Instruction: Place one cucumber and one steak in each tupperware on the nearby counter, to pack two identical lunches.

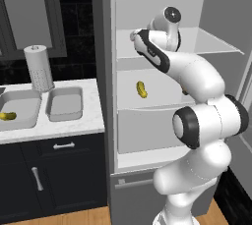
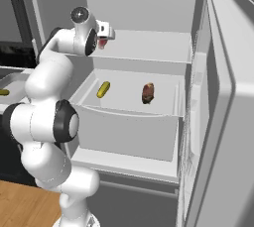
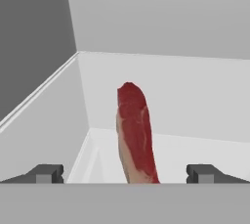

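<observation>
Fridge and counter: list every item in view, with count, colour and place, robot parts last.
cucumber: two, yellow-green; one on the middle fridge shelf, one in the left tupperware
steak: two; red slab on the upper shelf, darker chunk on the middle shelf
tupperware: two, light grey, on the counter
paper towel roll: one, white, behind the trays
counter: white, over navy cabinets
gripper: one, open, either side of the red steak

We are counting two cucumbers (image 1: 141, 89) (image 1: 7, 116), two steaks (image 2: 148, 92) (image 3: 135, 135), two tupperware trays (image 1: 64, 104) (image 1: 19, 112) and one paper-towel roll (image 1: 38, 68).
</observation>
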Robot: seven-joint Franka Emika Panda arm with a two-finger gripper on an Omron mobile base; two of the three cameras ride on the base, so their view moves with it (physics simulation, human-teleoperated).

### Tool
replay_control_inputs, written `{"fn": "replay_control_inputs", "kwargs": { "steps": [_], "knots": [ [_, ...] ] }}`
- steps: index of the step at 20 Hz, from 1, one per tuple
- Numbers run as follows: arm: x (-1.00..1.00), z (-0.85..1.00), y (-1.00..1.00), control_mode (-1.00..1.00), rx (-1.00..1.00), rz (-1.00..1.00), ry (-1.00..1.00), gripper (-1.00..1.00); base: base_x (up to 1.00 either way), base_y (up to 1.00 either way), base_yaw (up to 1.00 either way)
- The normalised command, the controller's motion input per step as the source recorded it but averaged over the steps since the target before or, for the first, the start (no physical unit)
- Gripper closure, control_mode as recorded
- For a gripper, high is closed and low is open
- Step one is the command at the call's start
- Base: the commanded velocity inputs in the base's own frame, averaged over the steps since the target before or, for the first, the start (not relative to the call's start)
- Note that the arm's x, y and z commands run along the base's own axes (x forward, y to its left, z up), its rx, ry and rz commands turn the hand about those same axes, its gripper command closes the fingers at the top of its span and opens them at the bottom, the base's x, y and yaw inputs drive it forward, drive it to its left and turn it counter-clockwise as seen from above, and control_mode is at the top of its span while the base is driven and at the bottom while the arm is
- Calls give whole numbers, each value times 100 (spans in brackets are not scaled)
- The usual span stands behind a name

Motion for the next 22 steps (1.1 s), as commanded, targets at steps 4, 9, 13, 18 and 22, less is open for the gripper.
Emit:
{"fn": "replay_control_inputs", "kwargs": {
  "steps": [4, 9, 13, 18, 22],
  "knots": [
    [6, -12, 0, -100, 0, 0, 0, -100, 0, 0, 0],
    [8, -10, 0, -100, 0, 0, 0, -100, 0, 0, 0],
    [14, -9, 0, -100, 0, 0, 0, -100, 0, 0, 0],
    [19, -5, 0, -100, 0, 0, 2, -100, 0, 0, 0],
    [22, -2, 0, -100, 0, 0, 3, -100, 0, 0, 0]
  ]
}}
